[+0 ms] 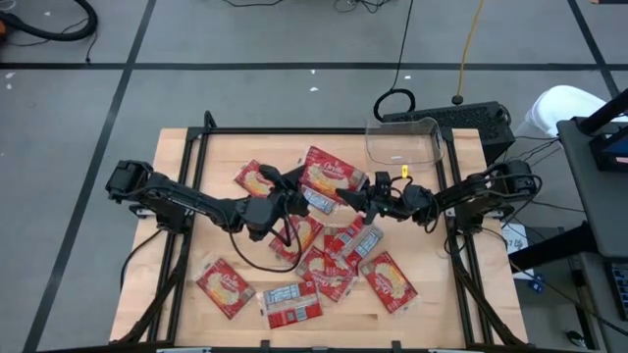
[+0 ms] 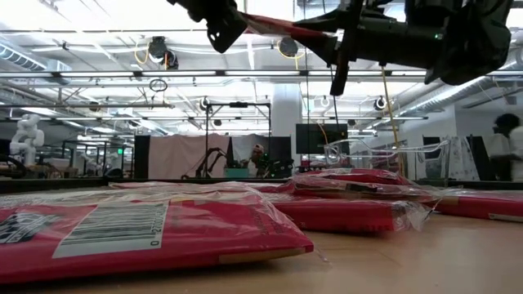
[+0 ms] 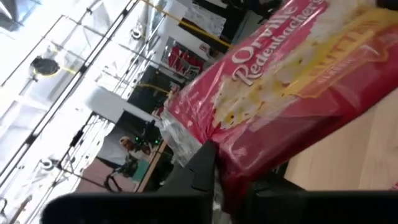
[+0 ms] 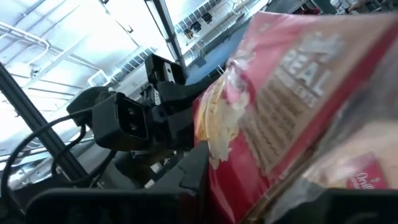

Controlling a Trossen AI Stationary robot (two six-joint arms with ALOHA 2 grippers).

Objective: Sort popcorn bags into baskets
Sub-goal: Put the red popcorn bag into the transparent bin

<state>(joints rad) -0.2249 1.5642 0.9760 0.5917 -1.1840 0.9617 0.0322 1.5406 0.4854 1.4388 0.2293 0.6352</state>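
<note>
**One popcorn bag, two grippers, held above the table**

The popcorn bag (image 1: 329, 178) hangs in the air over the middle of the table (image 1: 177, 255), between my two arms. My left gripper (image 1: 290, 201) pinches one edge of it and my right gripper (image 1: 365, 199) has closed on the opposite edge; each wrist view shows red film caught between dark fingers. Seen from table height, the packet stretches taut and tilted between them. I judge it light, thin and floppy, with slick crinkly wrapping that could slide out of a shallow pinch. The crimped end seam looks like the safest hold, since it is flat and stiffer than the soft middle. Below it, more popcorn bags (image 1: 294, 302) lie loose and overlapping on the wood. The clear basket (image 1: 404, 142) stands at the table's far edge, nearer my right arm, and looks empty.
</note>
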